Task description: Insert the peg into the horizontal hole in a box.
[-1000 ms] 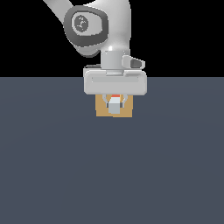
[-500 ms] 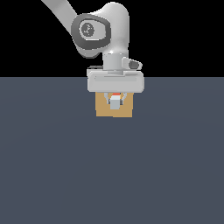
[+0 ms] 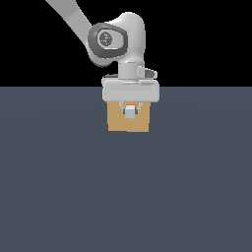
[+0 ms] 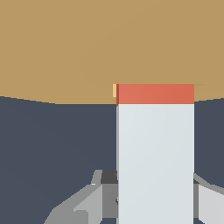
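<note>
The box (image 3: 118, 123) is a tan block on the dark floor, and in the wrist view its face (image 4: 65, 48) fills the far side. The peg (image 4: 155, 144) is a pale bar with an orange-red end that meets the box face. A thin lighter sliver of the hole (image 4: 114, 90) shows beside that end; the rest of the hole is hidden by the peg. My gripper (image 3: 130, 109) hangs right in front of the box, shut on the peg (image 3: 130, 113). The grey fingers (image 4: 94, 199) flank the bar.
The dark grey floor (image 3: 126, 197) stretches around the box. The arm's white links and grey joint (image 3: 106, 42) rise above the box toward the exterior view's left.
The arm's upper joint has dropped and swung toward the exterior view's right. The hand has shifted slightly the same way, and less of the peg's red end shows before the box.
</note>
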### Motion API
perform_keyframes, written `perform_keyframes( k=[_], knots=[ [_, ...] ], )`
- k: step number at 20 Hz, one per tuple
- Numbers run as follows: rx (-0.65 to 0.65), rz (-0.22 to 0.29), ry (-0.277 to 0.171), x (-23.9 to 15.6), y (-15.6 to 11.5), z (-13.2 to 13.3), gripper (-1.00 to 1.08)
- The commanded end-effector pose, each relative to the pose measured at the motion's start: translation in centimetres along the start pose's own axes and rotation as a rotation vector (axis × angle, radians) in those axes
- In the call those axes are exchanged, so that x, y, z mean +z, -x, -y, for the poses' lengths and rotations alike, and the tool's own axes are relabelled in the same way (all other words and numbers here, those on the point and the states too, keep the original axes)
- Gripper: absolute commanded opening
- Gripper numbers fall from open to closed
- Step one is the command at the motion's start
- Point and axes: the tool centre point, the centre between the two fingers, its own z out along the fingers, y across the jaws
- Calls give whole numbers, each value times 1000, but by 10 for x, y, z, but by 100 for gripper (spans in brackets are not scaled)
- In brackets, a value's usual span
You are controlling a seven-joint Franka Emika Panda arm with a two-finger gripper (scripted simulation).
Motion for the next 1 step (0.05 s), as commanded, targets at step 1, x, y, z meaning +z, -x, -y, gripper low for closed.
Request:
perform_keyframes(
  k=[1],
  knots=[
    [-5,-4,4,-1,-8,-1,-100]
  ],
)
